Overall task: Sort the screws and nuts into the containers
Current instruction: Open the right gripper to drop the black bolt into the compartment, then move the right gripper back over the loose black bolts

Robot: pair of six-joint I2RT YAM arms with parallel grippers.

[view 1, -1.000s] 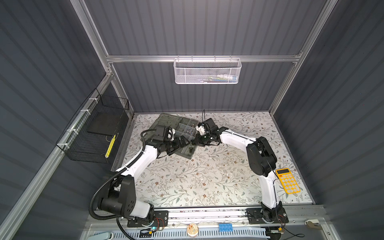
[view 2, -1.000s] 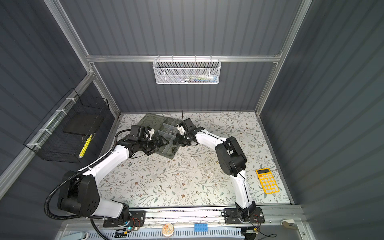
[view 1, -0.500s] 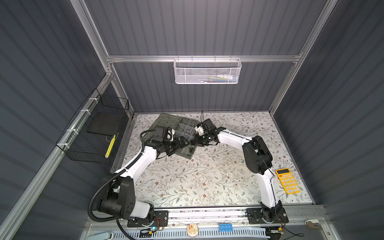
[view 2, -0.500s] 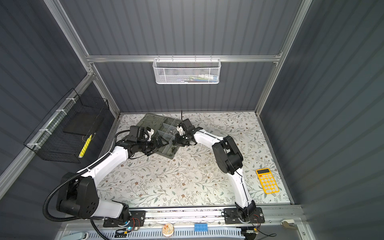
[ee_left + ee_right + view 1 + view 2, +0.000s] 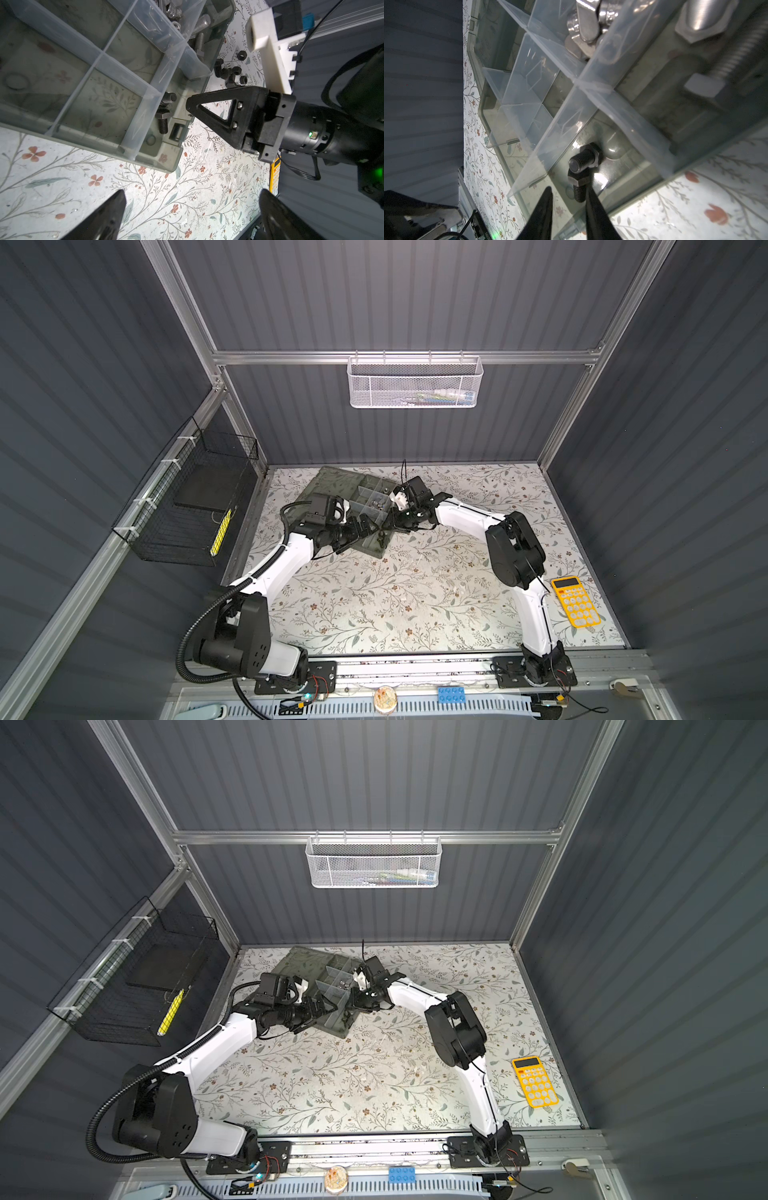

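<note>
The containers [image 5: 365, 494] are compartments of a grey-green organizer box [image 5: 332, 1026] at the back left of the mat. Two black screws [image 5: 583, 161] lie in its near corner compartment, also seen in the left wrist view [image 5: 162, 123]. My right gripper [image 5: 569, 192] hovers just over them, jaws a little apart and holding nothing; one screw's shank rests beside a fingertip [image 5: 591, 195]. Silver screws [image 5: 200, 41] fill the adjoining compartment, and silver winged nuts [image 5: 586, 31] the one behind it. Several black nuts [image 5: 231, 73] lie on the mat beside the box. My left gripper [image 5: 193, 198] is open over bare mat at the box's front edge.
A yellow calculator [image 5: 575, 606] lies at the mat's right edge. A white mesh basket [image 5: 413, 383] hangs on the back wall and a black wire basket [image 5: 191, 506] on the left wall. Both grippers [image 5: 380, 526] are close together at the box's near corner.
My right gripper's jaws have parted slightly, and that arm's elbow has swung a little to the left. The left arm has stayed where it was, open.
</note>
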